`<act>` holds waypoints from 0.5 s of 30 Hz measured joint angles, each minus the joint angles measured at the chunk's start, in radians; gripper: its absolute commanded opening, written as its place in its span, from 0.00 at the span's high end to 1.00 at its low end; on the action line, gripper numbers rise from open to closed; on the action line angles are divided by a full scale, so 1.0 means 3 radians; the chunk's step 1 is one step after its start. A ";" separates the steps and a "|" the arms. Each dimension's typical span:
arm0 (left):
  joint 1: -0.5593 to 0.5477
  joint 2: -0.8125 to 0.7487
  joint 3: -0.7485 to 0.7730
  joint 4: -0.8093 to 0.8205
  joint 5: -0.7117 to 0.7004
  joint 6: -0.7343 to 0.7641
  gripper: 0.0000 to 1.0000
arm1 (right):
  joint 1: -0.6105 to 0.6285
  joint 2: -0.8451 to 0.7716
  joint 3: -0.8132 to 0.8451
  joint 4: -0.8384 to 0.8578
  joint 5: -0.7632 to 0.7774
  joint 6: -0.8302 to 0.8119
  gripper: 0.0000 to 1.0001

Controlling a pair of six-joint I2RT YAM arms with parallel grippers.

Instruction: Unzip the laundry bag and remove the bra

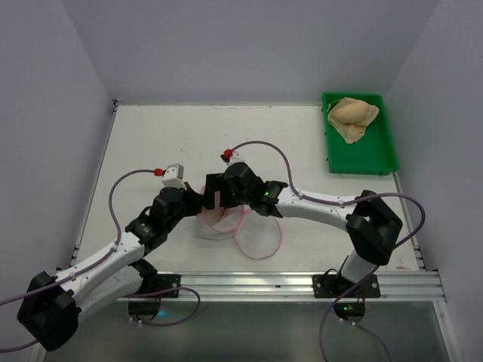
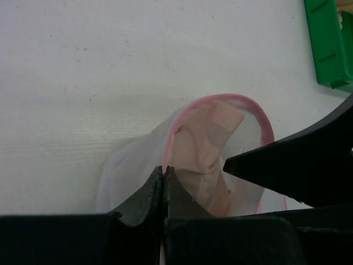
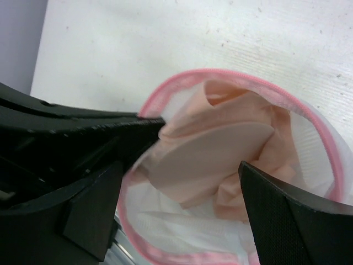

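Your left gripper (image 2: pixel 165 171) is pinched tight on the bag (image 3: pixel 237 77) at its pink zip edge. The limp, translucent white mesh lies at the near middle of the table (image 1: pixel 151 143), mouth gaping. Inside sits the bra (image 3: pixel 212 157), a smooth rounded dusty-pink cup amid crumpled fabric. Your right gripper (image 3: pixel 202 144) stands spread wide astride it. A green plastic tray (image 1: pixel 361 157) sits far right

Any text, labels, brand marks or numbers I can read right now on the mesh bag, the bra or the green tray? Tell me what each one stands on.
None: no readable word, number or sign in any of the three views.
The laundry bag shows only plain mesh and a pink zip edge.
The bra inside it shows no tag or print.
The green tray shows no marking.
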 measured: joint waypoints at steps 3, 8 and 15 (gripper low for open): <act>0.0001 0.0001 -0.0085 0.0148 0.0104 -0.0056 1.00 | 0.0000 0.0000 -0.0003 0.0093 0.0013 0.0061 0.14; 0.0009 0.0038 -0.0140 0.0263 0.0196 -0.0123 1.00 | -0.0008 0.0003 -0.0056 0.0141 0.0051 0.0155 0.22; 0.0006 -0.0003 -0.0164 0.0309 0.0290 -0.0181 1.00 | -0.0092 0.0037 -0.0198 0.0220 0.0075 0.0327 0.67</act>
